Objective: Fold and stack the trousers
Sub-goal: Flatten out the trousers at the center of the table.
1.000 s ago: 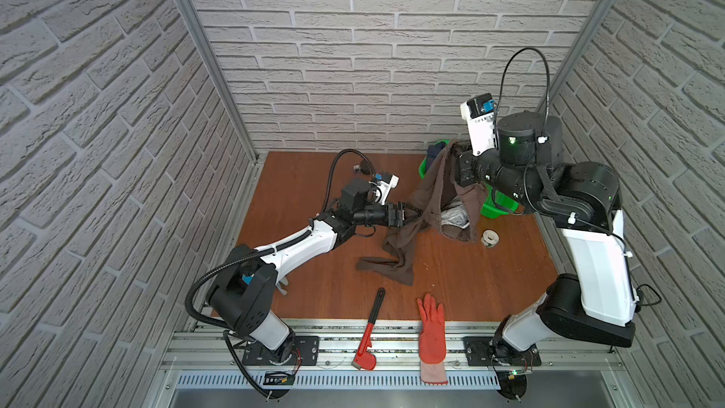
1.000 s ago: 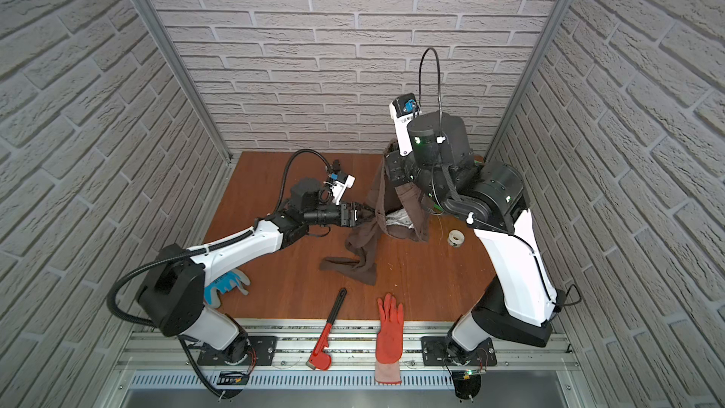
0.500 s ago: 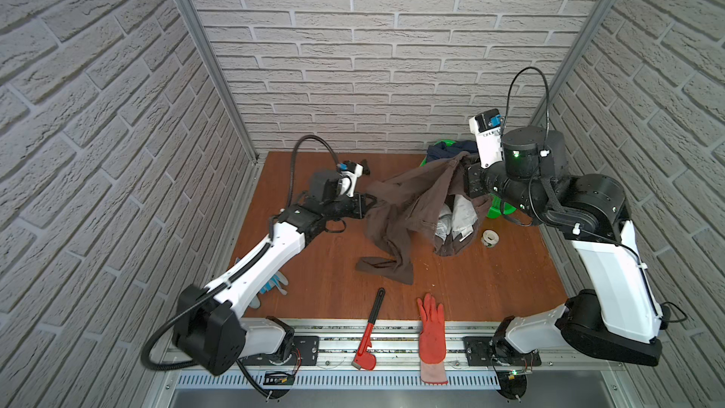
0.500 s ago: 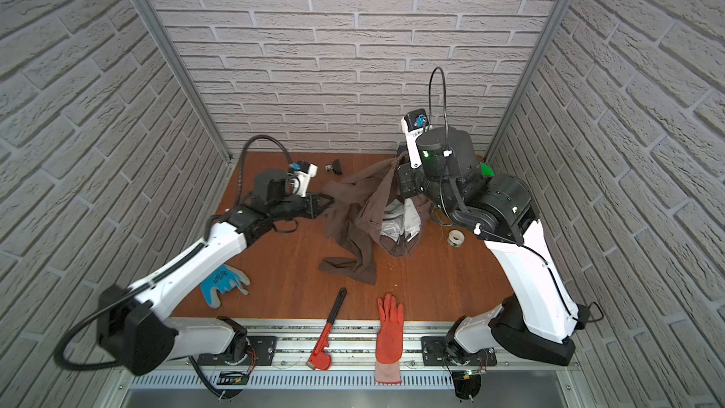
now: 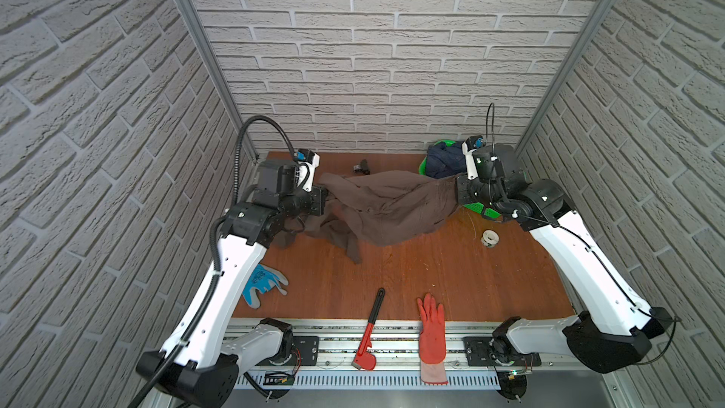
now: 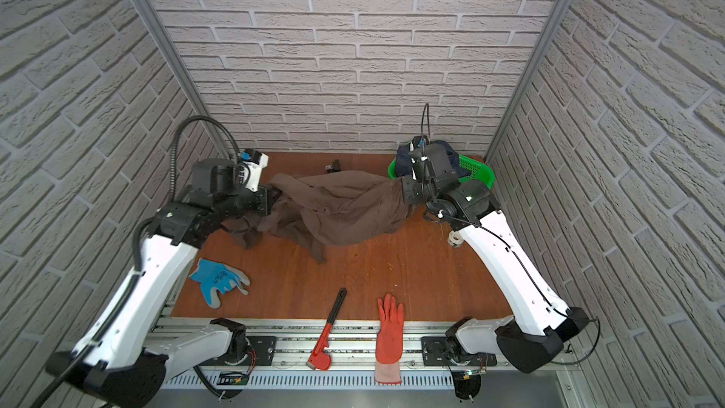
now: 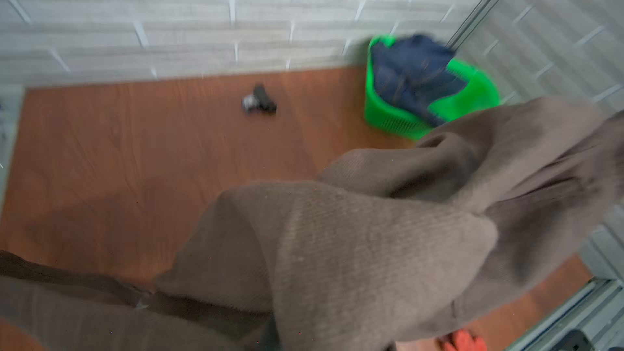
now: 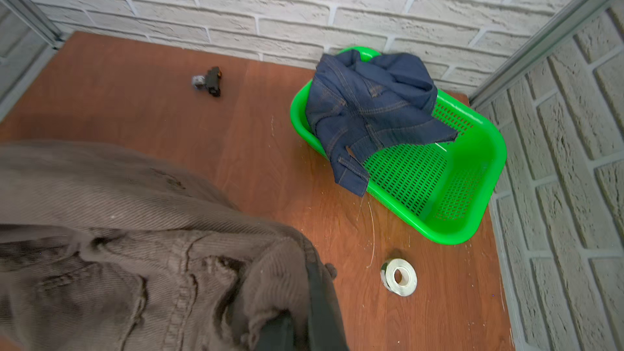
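The left claw [image 5: 326, 200] and the right claw [image 5: 457, 190] each pinch an end of the trousers [image 5: 392, 206], which hang stretched between them and sag onto the table's [image 5: 431, 268] far half, so pulling harder may slip the thin cloth free and drop it bunched.

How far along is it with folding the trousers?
Early. Done: the trousers are off the pile and gripped on either side, by the left tool and the right tool. In hand: they hang stretched between the arms, sagging and crumpled, one part trailing on the table. Left: no fold is made yet and nothing is stacked; a denim garment lies in the basket.
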`<state>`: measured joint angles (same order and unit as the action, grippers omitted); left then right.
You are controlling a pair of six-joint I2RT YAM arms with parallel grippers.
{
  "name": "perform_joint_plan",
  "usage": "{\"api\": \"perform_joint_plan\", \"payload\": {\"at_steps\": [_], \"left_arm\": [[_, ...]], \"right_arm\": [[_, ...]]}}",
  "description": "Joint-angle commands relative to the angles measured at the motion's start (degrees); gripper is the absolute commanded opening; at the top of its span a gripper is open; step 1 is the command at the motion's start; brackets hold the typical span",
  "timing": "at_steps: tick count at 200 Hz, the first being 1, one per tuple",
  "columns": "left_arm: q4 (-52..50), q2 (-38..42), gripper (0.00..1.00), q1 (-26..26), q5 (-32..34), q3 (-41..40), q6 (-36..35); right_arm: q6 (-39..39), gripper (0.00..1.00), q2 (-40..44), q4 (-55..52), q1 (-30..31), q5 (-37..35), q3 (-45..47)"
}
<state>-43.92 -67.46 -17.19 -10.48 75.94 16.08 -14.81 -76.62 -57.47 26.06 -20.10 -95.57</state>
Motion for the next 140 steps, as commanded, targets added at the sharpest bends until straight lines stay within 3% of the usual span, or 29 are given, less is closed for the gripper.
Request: {"api": "perform_joint_plan", "payload": {"at_steps": [1, 25, 56, 64, 99, 140], "left_arm": [[-0.3, -1.9, 0.00, 0.5, 1.1, -2.2, -0.5], [0.2, -4.4, 0.01, 0.7, 0.5, -2.8, 0.6], [0.0, -8.0, 0.33, 0.7, -0.2, -2.3, 2.0], [-0.1, -8.7, 0.37, 0.7, -0.1, -2.3, 2.2], [-1.6, -9.7, 0.57, 1.2, 1.9, -1.3, 3.3], [-3.4, -3.9, 0.66, 1.2, 3.9, -3.4, 4.3]], "right_arm": [[-0.2, 0.07, 0.3, 4.5, -1.8, -1.2, 1.8], [0.0, 0.08, -0.2, 4.2, -2.2, -0.8, 3.3], [0.0, 0.13, -3.2, 2.5, -2.7, -2.0, 3.8], [0.0, 0.15, -4.4, 2.0, -2.9, -2.4, 3.8], [-1.9, 0.53, -8.5, -2.0, -3.5, -5.5, 2.5], [-6.4, 0.65, -4.2, -4.1, -3.5, -2.8, 5.0]]}}
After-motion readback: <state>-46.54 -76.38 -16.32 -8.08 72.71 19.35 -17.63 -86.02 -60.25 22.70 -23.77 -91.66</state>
